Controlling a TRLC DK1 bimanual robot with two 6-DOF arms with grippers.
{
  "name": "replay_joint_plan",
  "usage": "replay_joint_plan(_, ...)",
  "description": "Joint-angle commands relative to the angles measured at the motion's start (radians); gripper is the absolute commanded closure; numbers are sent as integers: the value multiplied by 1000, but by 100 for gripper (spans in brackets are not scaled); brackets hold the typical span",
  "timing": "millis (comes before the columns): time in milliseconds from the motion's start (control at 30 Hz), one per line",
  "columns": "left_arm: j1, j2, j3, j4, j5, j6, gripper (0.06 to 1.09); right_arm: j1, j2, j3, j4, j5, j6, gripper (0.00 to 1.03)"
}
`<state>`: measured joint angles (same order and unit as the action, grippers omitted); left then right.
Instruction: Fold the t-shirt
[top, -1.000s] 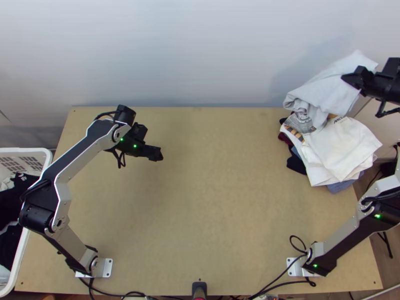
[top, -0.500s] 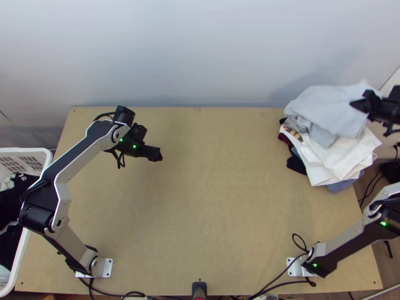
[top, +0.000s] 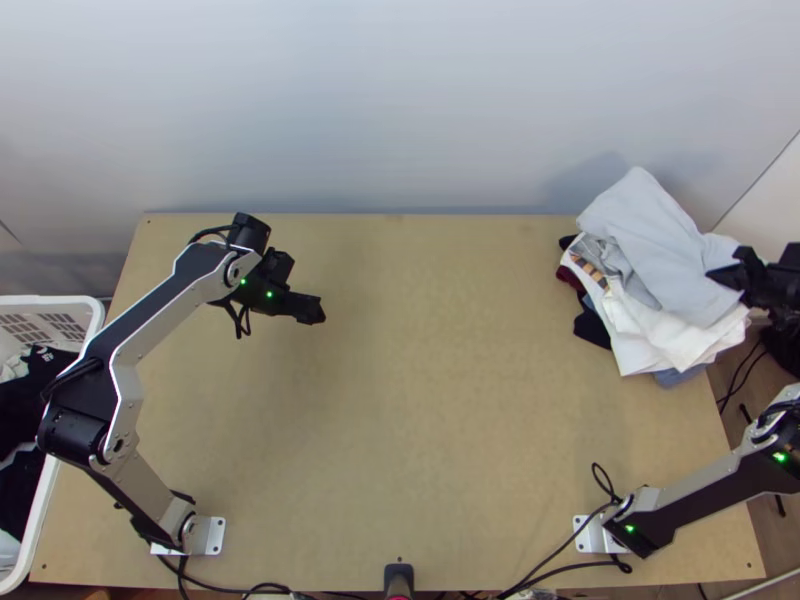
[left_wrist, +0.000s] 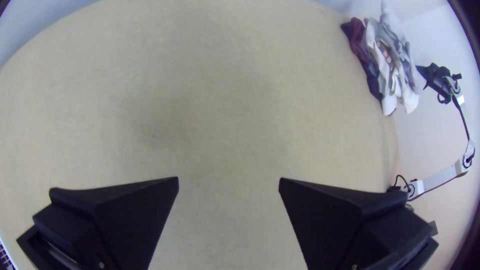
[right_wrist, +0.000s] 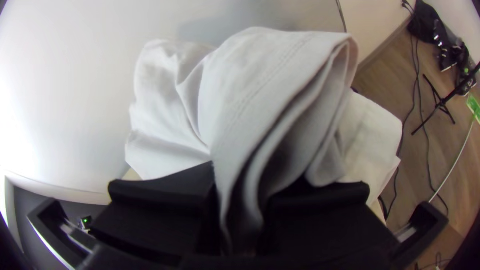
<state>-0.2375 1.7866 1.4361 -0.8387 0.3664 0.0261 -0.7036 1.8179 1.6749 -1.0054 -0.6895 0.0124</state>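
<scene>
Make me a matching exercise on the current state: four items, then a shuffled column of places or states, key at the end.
Items
1. left hand
2. right hand
3. light grey garment
4. basket

Places or states
A. on top of the clothes pile
B. fingers closed on cloth
C. white, at the top view's left edge
D. fingers apart, no cloth between them

Pairs: 1-D, 2-B, 3-A, 4-C

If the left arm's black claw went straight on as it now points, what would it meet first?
The left claw would probably meet a bare part of the light wooden table first, though its height above it is unclear.
</scene>
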Motion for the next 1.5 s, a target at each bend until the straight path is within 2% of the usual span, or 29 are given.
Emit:
replay_joint_plan(0, -5, 5, 0, 4, 0, -3, 11, -85, 34, -67, 7, 8, -60, 100)
replay_joint_plan(133, -5, 5, -5, 4, 0, -5, 11, -99, 57, -83, 28, 7, -71, 99)
replay_joint_plan(200, -5, 5, -6, 4, 0, -6, 11, -99, 66, -89, 30, 7, -69, 92)
replay_joint_plan(333, -5, 5, -13, 4, 0, -6, 11, -73, 70, -93, 28, 4, -54, 66)
replay_joint_plan(433, -3, 4, -16, 4, 0, -6, 11, -42, 70, -75, 30, 4, -52, 57)
replay_joint_plan(667, 3, -1, -14, 4, 0, -2, 11, -5, 83, -9, 28, 5, -43, 17)
replay_joint_plan(767, 4, -4, -14, 4, 0, -2, 11, -13, 80, 13, 25, 7, -43, 5)
replay_joint_plan(1267, -13, -1, -13, 4, -1, -2, 11, -48, 4, 74, -55, 7, -51, 5)
replay_joint_plan(1467, -11, -13, -16, 4, -4, -2, 11, -97, -35, 74, -93, 5, -49, 5)
